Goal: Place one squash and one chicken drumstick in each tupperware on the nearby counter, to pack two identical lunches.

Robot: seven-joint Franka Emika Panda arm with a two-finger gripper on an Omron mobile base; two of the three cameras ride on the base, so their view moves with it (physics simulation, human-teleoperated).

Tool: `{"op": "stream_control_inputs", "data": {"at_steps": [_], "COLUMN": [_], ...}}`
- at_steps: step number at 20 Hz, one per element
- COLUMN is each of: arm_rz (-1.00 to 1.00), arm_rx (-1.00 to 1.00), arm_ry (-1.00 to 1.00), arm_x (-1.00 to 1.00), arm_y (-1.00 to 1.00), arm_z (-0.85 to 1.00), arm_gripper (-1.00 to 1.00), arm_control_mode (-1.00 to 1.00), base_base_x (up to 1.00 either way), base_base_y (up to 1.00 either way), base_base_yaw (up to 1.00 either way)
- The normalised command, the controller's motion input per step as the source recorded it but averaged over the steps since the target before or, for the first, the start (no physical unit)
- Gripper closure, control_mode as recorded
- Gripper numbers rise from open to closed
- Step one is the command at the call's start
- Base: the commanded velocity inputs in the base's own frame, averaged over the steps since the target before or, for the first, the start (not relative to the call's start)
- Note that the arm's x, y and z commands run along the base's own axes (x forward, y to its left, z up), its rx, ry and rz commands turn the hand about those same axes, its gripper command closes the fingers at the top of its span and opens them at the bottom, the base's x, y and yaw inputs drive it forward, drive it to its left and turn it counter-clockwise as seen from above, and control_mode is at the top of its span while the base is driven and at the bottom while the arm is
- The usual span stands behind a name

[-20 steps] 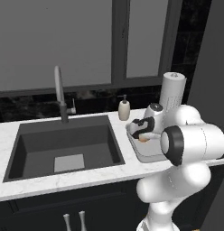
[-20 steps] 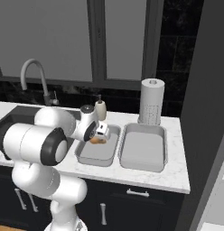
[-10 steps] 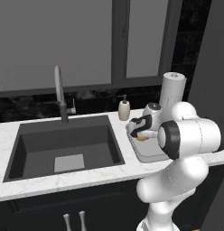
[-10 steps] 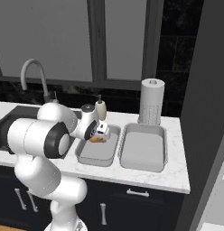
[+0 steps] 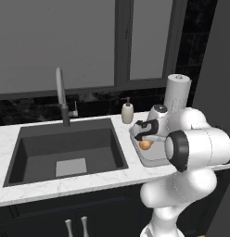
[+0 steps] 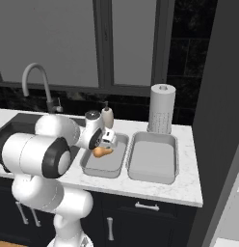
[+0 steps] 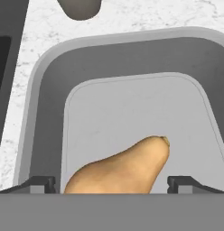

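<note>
Gripper (image 7: 111,182) over the near tupperware, a shallow light-grey rectangular tray with rounded corners (image 6: 95,168), on the white grey-veined marble counter (image 6: 189,185) just right of the dark sink basin (image 5: 66,152). Jaws stand wide; in the hand view both dark tips sit apart from the tan pear-shaped squash (image 7: 120,171), one on each side, gaps visible. Nothing gripped. The squash looks to lie on the tray floor, neck pointing to the right, though its underside is hidden, so resting versus just above I cannot settle.

Step in hand, as I judge it: letting go and clearing. Done well, that means lifting straight up along the gripper's own axis, jaws kept wide so neither tip drags the rounded body sideways; no swing until the tips are above the rim. The squash could roll on the flat floor if nudged.

Containers:
- near tray: one squash, no chicken drumstick seen
- second tray, alike (image 6: 152,161), just beside it on the right: bare floor, nothing in it

Behind them a small beige soap bottle (image 6: 107,116) and a white paper towel roll (image 6: 161,108). Much of the task remains
</note>
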Motion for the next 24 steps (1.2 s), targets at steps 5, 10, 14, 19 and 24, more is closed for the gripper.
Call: {"op": "stream_control_inputs", "data": {"at_steps": [5, 10, 14, 19, 24], "arm_rz": [0.00, 0.00, 0.00, 0.00, 0.00], "arm_rx": [0.02, 0.04, -0.03, -0.03, -0.01], "arm_ry": [-0.10, -0.13, 0.00, 0.00, 0.00], "arm_x": [-0.38, -0.71, -0.66, -0.75, -0.79], "arm_y": [0.08, 0.15, 0.23, 0.09, 0.12], "arm_z": [0.33, 0.60, 0.95, 1.00, 0.79], "arm_gripper": [-1.00, -1.00, -1.00, -1.00, -1.00], "arm_control_mode": [-1.00, -1.00, -1.00, -1.00, -1.00], "base_base_x": [0.00, 0.00, 0.00, 0.00, 0.00], "base_base_y": [0.00, 0.00, 0.00, 0.00, 0.00], "base_base_yaw": [0.00, 0.00, 0.00, 0.00, 0.00]}}
